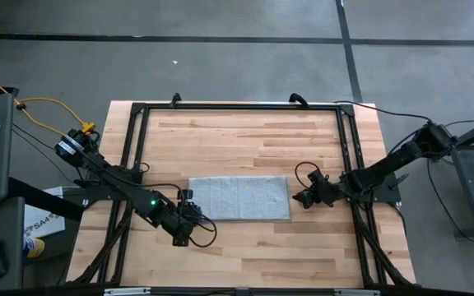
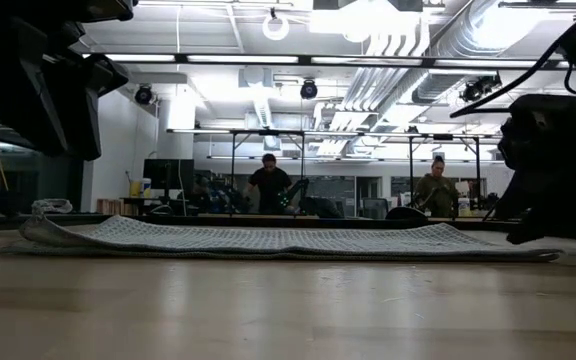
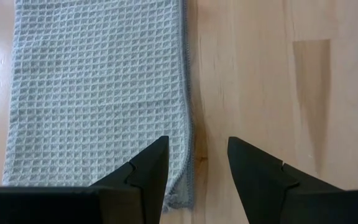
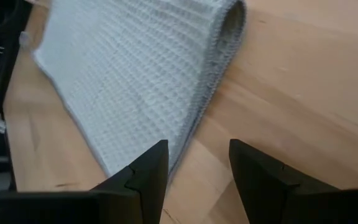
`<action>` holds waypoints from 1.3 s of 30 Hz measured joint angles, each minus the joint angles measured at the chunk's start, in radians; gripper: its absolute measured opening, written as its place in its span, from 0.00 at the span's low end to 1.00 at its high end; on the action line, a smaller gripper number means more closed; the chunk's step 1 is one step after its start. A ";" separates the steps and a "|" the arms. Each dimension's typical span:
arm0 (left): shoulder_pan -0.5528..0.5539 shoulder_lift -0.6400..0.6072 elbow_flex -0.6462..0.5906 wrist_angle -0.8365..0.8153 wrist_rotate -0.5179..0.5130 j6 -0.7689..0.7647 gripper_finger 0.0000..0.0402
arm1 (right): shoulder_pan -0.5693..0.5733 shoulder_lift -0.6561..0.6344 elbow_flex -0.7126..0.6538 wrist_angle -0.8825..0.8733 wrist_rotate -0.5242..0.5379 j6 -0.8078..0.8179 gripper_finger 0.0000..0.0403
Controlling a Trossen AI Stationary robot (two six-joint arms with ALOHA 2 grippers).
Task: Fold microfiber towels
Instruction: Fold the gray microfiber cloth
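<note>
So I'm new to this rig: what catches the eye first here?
The pale grey-blue towel, already folded into a long rectangle, lies flat mid-table. The left tool sits open at its near-left corner, the right tool open just off its right end. Neither holds the cloth.

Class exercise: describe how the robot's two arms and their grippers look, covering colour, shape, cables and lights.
Both arms are dark, slender and jointed, with black cables looping beside them. The left arm shows a small green light. The left gripper and right gripper each have two black, wedge-shaped fingers tapering to points.

Robotics lab/workshop: exposed ceiling ducts (image 2: 408, 50), more framed rigs (image 2: 268, 160), two people (image 2: 268, 185) at benches.
</note>
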 joint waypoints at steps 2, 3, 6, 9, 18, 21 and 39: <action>0.000 0.000 0.000 0.000 0.000 0.000 0.41 | 0.000 0.017 0.000 0.006 0.000 0.008 0.41; 0.000 0.000 0.000 -0.001 0.000 0.000 0.41 | 0.000 0.029 0.000 0.013 0.000 0.016 0.41; 0.000 0.000 0.000 -0.001 0.000 0.000 0.41 | 0.000 0.066 0.001 0.058 0.001 0.024 0.41; 0.000 0.000 0.000 -0.001 0.000 0.000 0.41 | -0.001 0.116 0.003 0.125 0.005 0.020 0.41; 0.000 0.000 0.000 0.002 -0.001 0.000 0.41 | -0.002 0.218 0.006 0.251 0.010 0.010 0.41; 0.000 0.000 0.000 0.011 -0.001 0.001 0.41 | -0.002 0.222 0.006 0.251 0.009 0.016 0.41; 0.000 0.000 0.000 0.017 0.000 0.001 0.41 | -0.003 0.227 0.031 0.195 -0.016 0.074 0.33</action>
